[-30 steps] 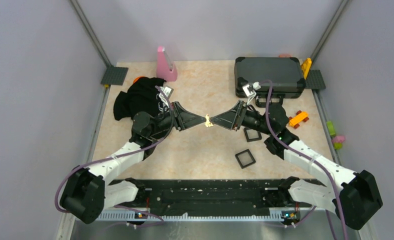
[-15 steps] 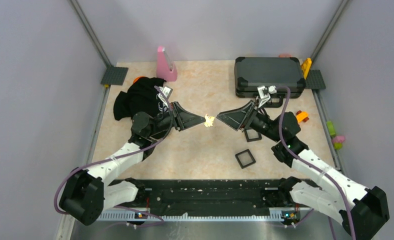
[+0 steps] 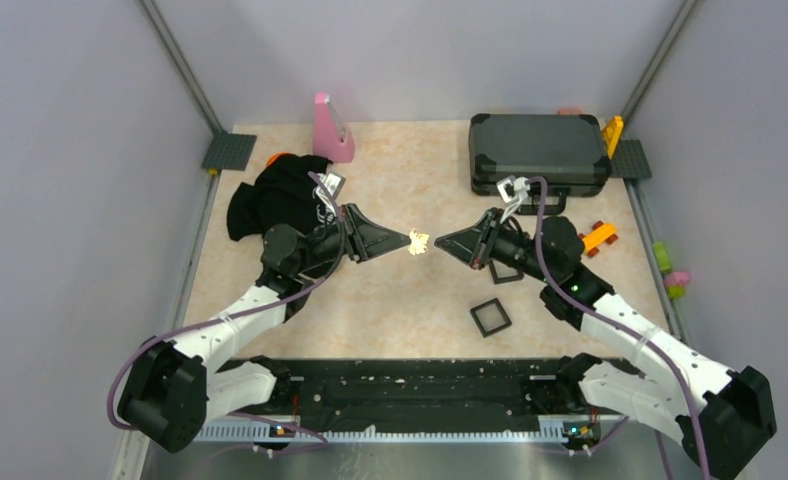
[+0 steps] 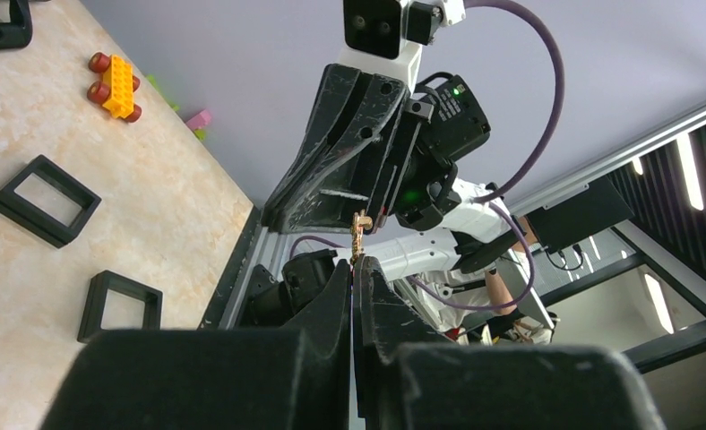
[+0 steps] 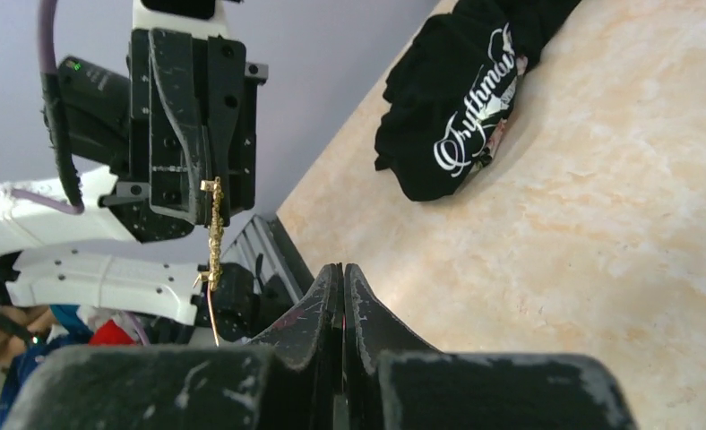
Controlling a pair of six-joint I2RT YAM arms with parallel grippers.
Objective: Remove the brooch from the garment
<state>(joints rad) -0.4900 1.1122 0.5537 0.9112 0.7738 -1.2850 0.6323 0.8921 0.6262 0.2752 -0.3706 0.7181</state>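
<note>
The brooch (image 3: 419, 240), a tiny gold ornament, hangs in the air over the middle of the table. My left gripper (image 3: 410, 238) is shut on it. In the left wrist view the brooch (image 4: 360, 235) sticks out past my left gripper (image 4: 356, 265). The right gripper (image 3: 438, 242) faces it from the right, a short gap away, shut with nothing in it. In the right wrist view the right gripper (image 5: 342, 267) is pressed closed, and the brooch (image 5: 213, 233) dangles to its left with its pin pointing down. The garment (image 3: 280, 195), a black T-shirt with white script (image 5: 464, 121), lies crumpled at the back left.
A dark grey case (image 3: 540, 150) stands at the back right. Two black square frames (image 3: 490, 317) (image 3: 505, 271) lie under and near the right arm. An orange toy block (image 3: 597, 237) sits to the right, and a pink object (image 3: 331, 130) at the back.
The right gripper drew back to the right and shut empty. The left gripper has stayed put with the brooch.
</note>
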